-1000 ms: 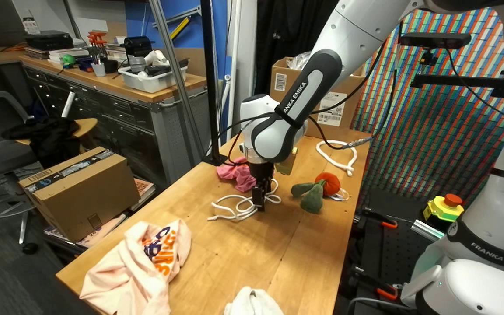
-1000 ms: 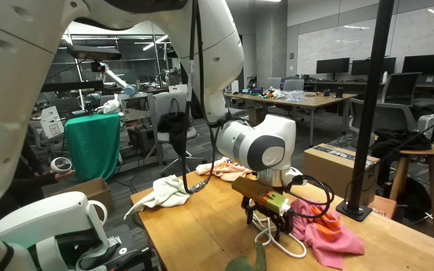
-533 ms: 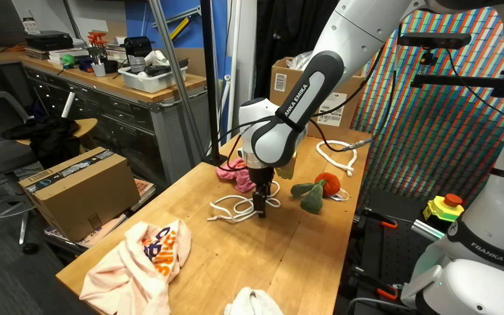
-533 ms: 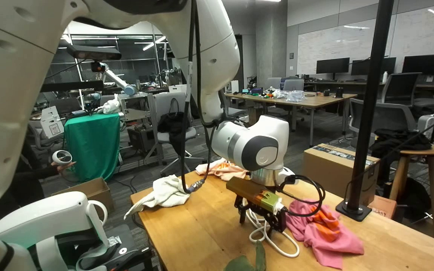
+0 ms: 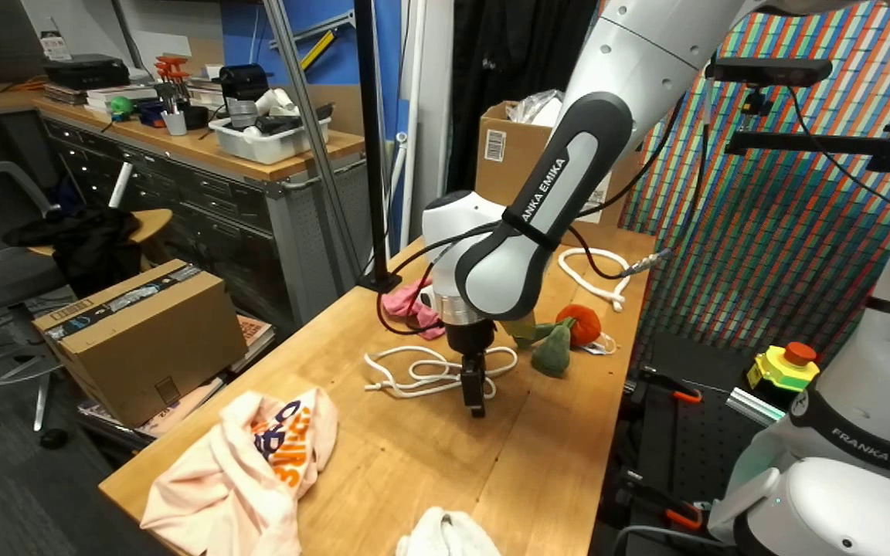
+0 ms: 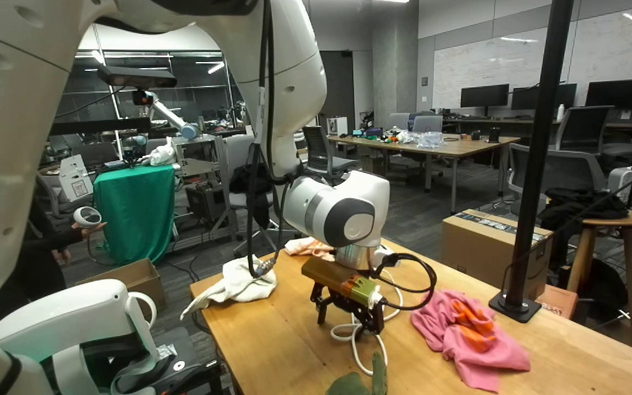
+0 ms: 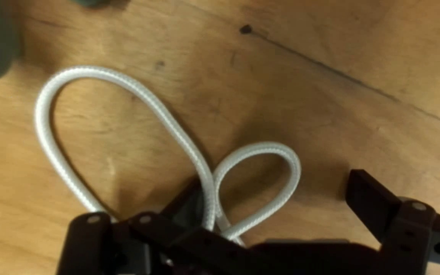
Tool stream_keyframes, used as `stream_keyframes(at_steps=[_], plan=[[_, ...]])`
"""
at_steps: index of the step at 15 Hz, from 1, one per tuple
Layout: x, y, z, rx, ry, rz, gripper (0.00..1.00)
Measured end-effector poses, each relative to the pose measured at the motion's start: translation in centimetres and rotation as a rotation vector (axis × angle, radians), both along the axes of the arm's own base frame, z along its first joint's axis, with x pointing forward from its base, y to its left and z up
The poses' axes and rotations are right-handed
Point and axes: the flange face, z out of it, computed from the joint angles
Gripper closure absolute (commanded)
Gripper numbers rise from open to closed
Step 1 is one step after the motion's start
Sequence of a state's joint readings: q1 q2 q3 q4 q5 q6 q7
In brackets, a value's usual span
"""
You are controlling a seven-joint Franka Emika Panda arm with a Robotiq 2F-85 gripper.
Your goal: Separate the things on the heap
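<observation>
My gripper (image 7: 275, 185) is open, low over the table, fingers wide apart. A thin white rope (image 7: 84, 71) lies in loops around it; one strand crosses in front of the left finger in the wrist view, and a small loop sits between the fingers. The rope also shows in an exterior view (image 5: 412, 395). The pink-red cloth (image 6: 469, 343) lies apart from the gripper. The dark green lump (image 5: 552, 357) is joined to an orange-red ball (image 5: 585, 324). The peach cloth (image 5: 213, 475) and the whitish cloth (image 6: 242, 282) lie separately. No red cord shows.
A thicker white rope loop (image 5: 619, 300) lies near the big cardboard box (image 5: 495, 166) at the table end. A yellow-green and gold box (image 6: 343, 281) is mounted on the wrist, with a hanging cable loop. A black post (image 6: 535, 164) stands at the table edge.
The gripper has moved away from the pink-red cloth, toward the near-middle of the table in an exterior view. The thin white rope has been dragged along with it. The cloths have not moved.
</observation>
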State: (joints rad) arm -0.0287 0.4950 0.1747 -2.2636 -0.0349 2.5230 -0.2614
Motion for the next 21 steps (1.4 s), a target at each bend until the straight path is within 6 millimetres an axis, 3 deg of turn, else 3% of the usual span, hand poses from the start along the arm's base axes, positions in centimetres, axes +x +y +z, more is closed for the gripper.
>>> stream_keyframes(at_steps=[7,14,18,21], plan=[[-5.0,5.1,0.2,0.036,0.056,0.108,0.0],[-7.9,9.7,2.0,0.077,0.059,0.169,0.0],[-7.5,11.1,4.7,0.061,-0.002,0.203,0.0],[-6.8,10.8,8.8,-0.028,-0.067,0.244,0.0]])
